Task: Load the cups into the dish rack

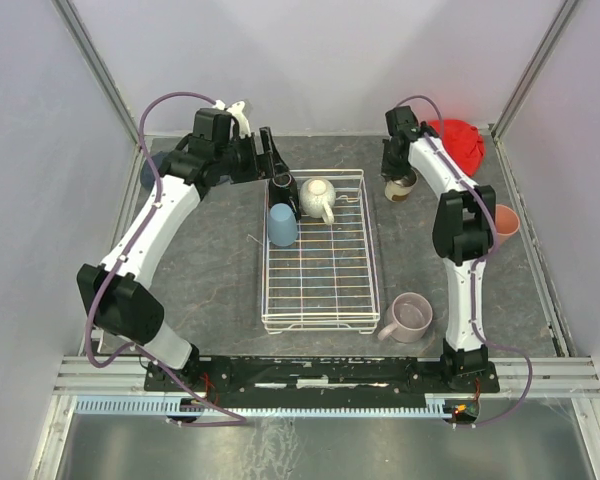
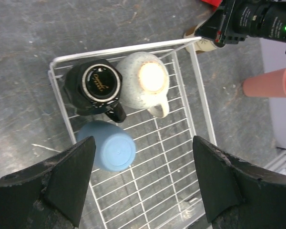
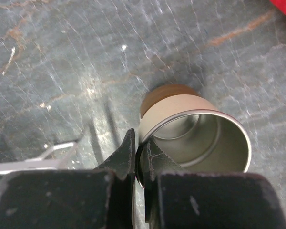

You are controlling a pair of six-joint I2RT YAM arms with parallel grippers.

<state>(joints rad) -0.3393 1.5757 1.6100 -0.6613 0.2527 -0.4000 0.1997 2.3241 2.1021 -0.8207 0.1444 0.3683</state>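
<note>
The white wire dish rack [image 1: 320, 300] holds a black mug [image 2: 95, 86], a cream mug [image 2: 145, 83] and a blue tumbler [image 2: 109, 145], all upside down at its far end. My left gripper [image 2: 143, 191] is open and empty above them. My right gripper [image 3: 142, 152] is shut on the rim of the steel tumbler [image 3: 200, 133], one finger inside and one outside, right of the rack's far corner [image 1: 400, 185]. A salmon-orange tumbler [image 1: 504, 220] stands at the right. A mauve-pink mug [image 1: 410, 318] stands by the rack's near right corner.
A red cloth [image 1: 460, 140] lies at the back right, behind the right gripper. A dark blue object [image 1: 148, 175] shows at the far left behind the left arm. Walls and metal rails border the grey table [image 1: 210, 280].
</note>
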